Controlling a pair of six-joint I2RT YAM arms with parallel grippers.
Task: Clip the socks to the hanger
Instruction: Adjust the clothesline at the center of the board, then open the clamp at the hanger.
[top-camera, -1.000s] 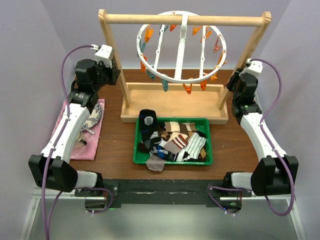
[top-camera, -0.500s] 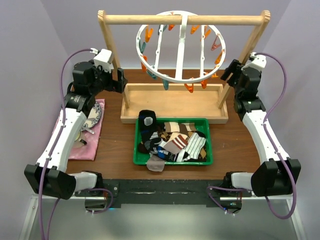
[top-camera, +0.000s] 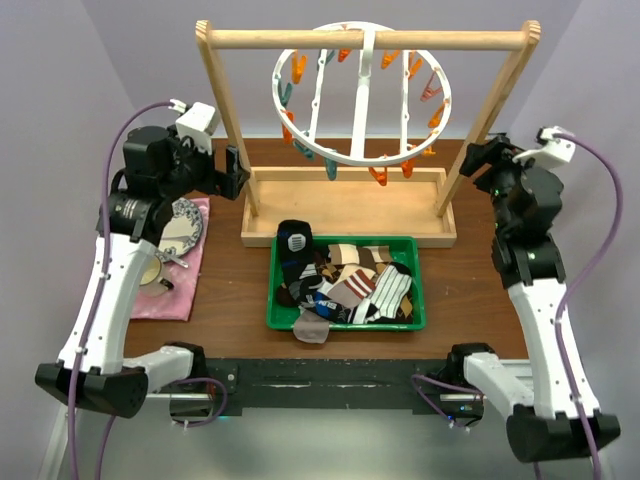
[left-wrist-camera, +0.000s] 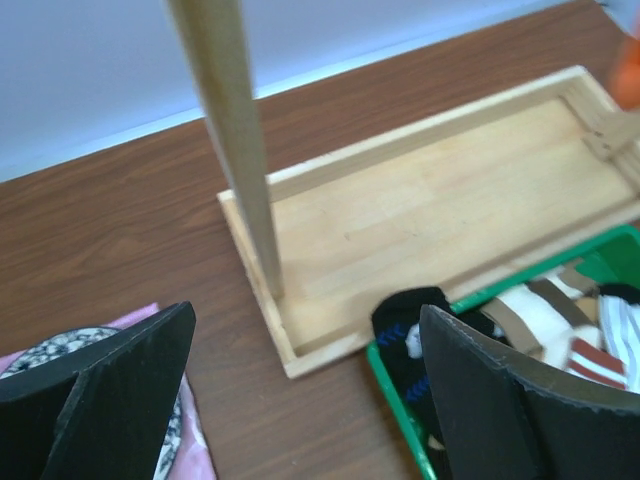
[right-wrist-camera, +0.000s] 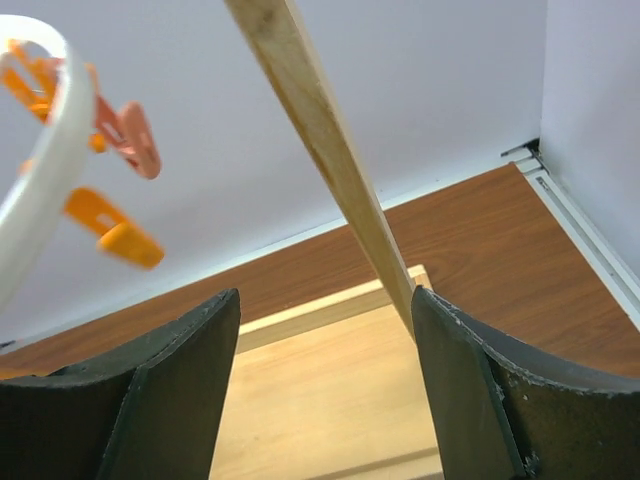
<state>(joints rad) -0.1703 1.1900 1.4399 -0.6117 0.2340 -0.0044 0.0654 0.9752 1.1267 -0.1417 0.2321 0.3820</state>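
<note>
Several patterned socks (top-camera: 345, 283) lie heaped in a green tray (top-camera: 420, 322) at the table's middle; a black one with blue marks (left-wrist-camera: 412, 328) shows in the left wrist view. The hanger (top-camera: 362, 95), a white ring with orange and teal pegs, hangs from the wooden bar, and its rim (right-wrist-camera: 48, 160) shows in the right wrist view. My left gripper (top-camera: 232, 170) hovers open and empty by the frame's left post, above the table (left-wrist-camera: 305, 340). On the other side, beside the right post, my right gripper (top-camera: 478, 160) is open and holds nothing (right-wrist-camera: 325, 320).
The light wooden frame (top-camera: 365, 40) stands on a shallow wooden base (top-camera: 350, 205) behind the tray; its posts (left-wrist-camera: 235, 130) (right-wrist-camera: 330, 150) rise close to both grippers. At the left, a pink cloth (top-camera: 170, 285) carries a patterned round piece (top-camera: 182, 225).
Both grippers have opened. The left arm has lifted and drawn back to the left; the right arm has swung outward to the right and higher.
</note>
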